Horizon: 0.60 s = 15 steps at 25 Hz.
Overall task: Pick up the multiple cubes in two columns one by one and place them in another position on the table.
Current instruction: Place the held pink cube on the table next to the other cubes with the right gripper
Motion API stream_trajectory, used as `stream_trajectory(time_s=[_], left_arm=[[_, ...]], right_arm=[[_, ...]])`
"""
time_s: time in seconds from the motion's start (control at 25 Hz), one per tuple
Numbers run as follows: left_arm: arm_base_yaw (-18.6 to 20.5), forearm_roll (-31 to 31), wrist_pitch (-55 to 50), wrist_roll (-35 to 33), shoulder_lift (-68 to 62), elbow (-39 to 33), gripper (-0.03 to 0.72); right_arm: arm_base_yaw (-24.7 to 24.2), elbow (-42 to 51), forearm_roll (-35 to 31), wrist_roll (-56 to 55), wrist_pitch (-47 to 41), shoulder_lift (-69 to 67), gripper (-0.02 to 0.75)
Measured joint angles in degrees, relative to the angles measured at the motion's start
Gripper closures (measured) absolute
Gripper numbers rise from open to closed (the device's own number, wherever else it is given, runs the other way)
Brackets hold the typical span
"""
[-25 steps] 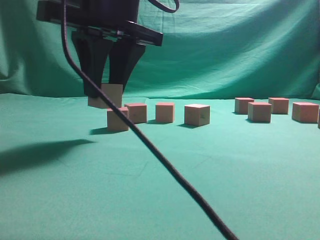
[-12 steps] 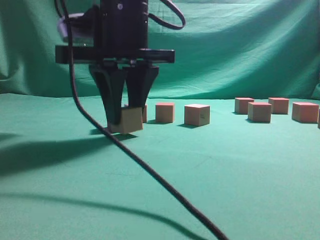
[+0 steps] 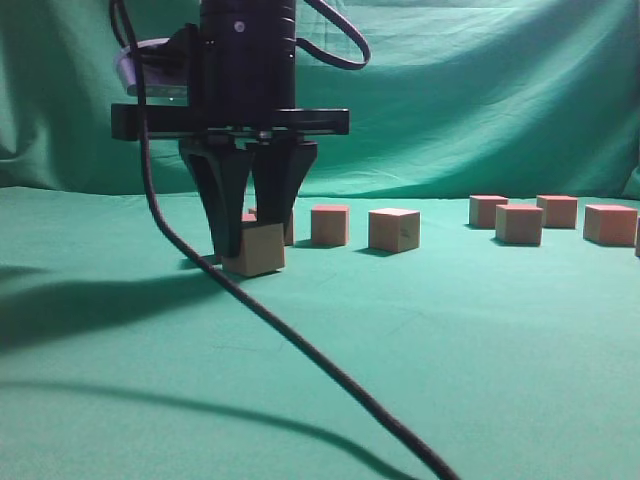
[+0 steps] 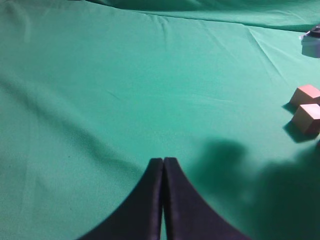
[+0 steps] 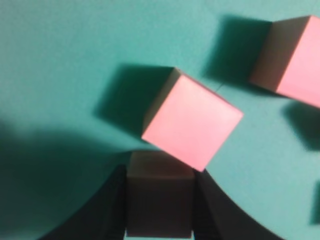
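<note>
My right gripper [image 3: 252,243] hangs left of centre in the exterior view, shut on one salmon cube [image 3: 262,256] held low, at or just above the teal table [image 3: 420,340]. In the right wrist view that cube [image 5: 159,200] sits dark between my fingers, and another cube [image 5: 192,120] lies just beyond it. A row of cubes [image 3: 330,224] [image 3: 394,229] stands behind the gripper, one partly hidden. Several more cubes [image 3: 519,223] sit at the far right. My left gripper [image 4: 163,161] is shut and empty over bare cloth, with two cubes [image 4: 307,118] off to its right.
A black cable [image 3: 300,340] trails from the right arm down across the front of the table. Draped green cloth [image 3: 480,90] forms the backdrop. One more cube [image 5: 292,60] lies at the upper right of the right wrist view.
The right gripper has carried its cube rightward and down from above the row's left end, turning as it went. Over the last half second it sank slightly.
</note>
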<state>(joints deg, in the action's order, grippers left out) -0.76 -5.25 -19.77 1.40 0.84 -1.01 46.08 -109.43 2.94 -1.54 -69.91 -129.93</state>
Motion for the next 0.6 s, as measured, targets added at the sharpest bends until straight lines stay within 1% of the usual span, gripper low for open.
stream_trajectory(time_s=[0.32, 0.6], left_arm=[[0.0, 0.0, 0.0, 0.0, 0.0, 0.0, 0.688], [0.0, 0.0, 0.0, 0.0, 0.0, 0.0, 0.688]], right_arm=[[0.0, 0.0, 0.0, -0.1, 2.5, 0.0, 0.474], [0.0, 0.0, 0.0, -0.1, 2.5, 0.0, 0.474]])
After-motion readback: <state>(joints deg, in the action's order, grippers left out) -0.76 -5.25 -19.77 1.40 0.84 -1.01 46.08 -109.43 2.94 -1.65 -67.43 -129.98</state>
